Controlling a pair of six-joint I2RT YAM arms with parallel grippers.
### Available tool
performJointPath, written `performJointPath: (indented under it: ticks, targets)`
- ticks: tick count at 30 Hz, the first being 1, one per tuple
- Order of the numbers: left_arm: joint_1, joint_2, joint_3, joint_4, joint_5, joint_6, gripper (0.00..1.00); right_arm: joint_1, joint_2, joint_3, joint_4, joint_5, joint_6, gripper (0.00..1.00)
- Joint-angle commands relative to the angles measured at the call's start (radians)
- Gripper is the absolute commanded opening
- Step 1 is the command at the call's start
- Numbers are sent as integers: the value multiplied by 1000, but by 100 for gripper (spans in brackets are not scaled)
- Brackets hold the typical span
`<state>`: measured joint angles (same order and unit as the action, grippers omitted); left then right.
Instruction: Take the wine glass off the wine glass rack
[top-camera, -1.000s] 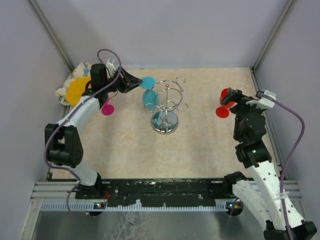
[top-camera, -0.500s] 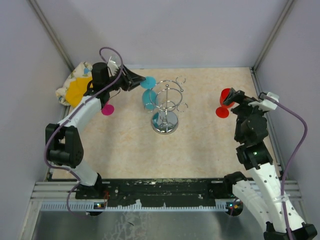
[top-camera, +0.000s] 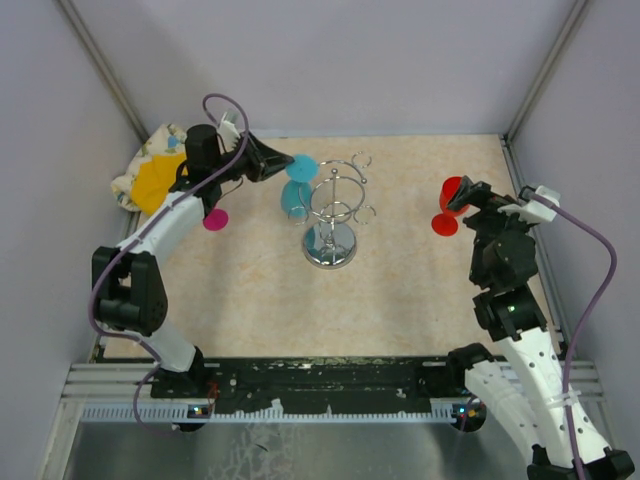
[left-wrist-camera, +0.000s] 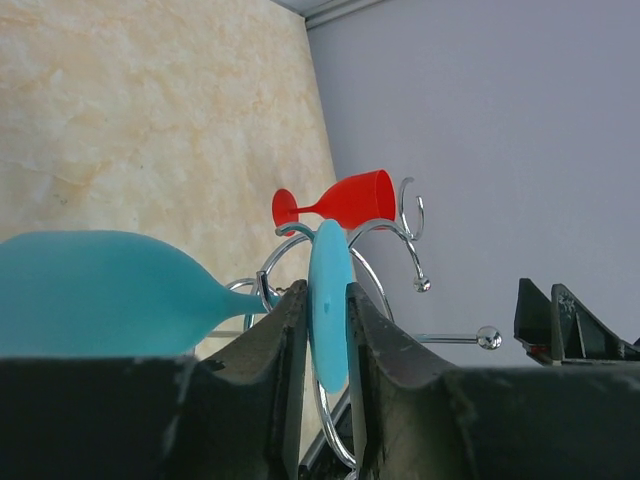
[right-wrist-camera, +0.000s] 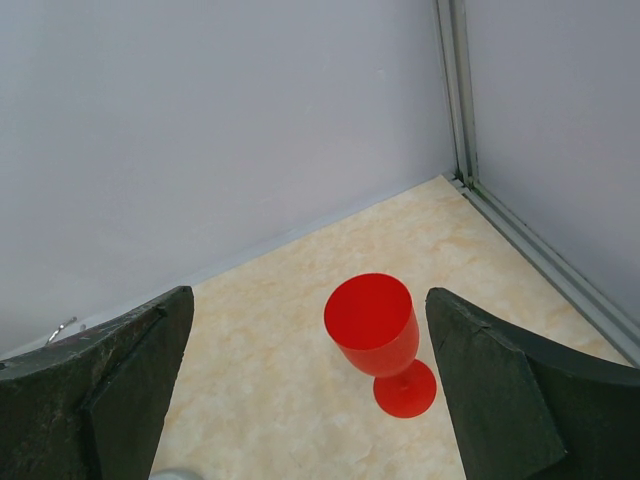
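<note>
The chrome wine glass rack (top-camera: 337, 205) stands mid-table on its round base. A blue wine glass (top-camera: 294, 198) hangs upside down at its left side, its stem in a wire loop (left-wrist-camera: 262, 290). My left gripper (top-camera: 284, 163) is shut on the glass's blue foot disc (left-wrist-camera: 328, 300), which sits edge-on between the fingers. The blue bowl (left-wrist-camera: 100, 290) fills the lower left of the left wrist view. A red wine glass (top-camera: 448, 206) stands upright on the table at the right. My right gripper (right-wrist-camera: 315, 400) is open and empty above and just to the right of it, with the red glass (right-wrist-camera: 375, 335) beyond the fingertips.
A magenta glass foot (top-camera: 215, 220) shows under my left forearm. A yellow and white cloth (top-camera: 150, 175) lies in the back left corner. Grey walls close in the back and both sides. The rack's upper loops (left-wrist-camera: 410, 235) stick out past the blue foot.
My left gripper has shifted slightly right with the blue foot still in it. My right gripper has hardly moved.
</note>
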<state>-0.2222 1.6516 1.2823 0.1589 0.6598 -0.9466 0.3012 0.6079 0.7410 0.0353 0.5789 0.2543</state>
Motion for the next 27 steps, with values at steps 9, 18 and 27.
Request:
performJointPath:
  ticks: [9, 18, 27]
  targets:
    - [-26, 50, 48, 52, 61, -16, 29, 8, -18, 9, 24, 26, -12, 99]
    - [-31, 66, 64, 91, 88, -38, 16, 8, -17, 6, 26, 29, -13, 99]
    - [-24, 59, 63, 106, 82, -49, 0, 8, -22, 9, 21, 23, -16, 99]
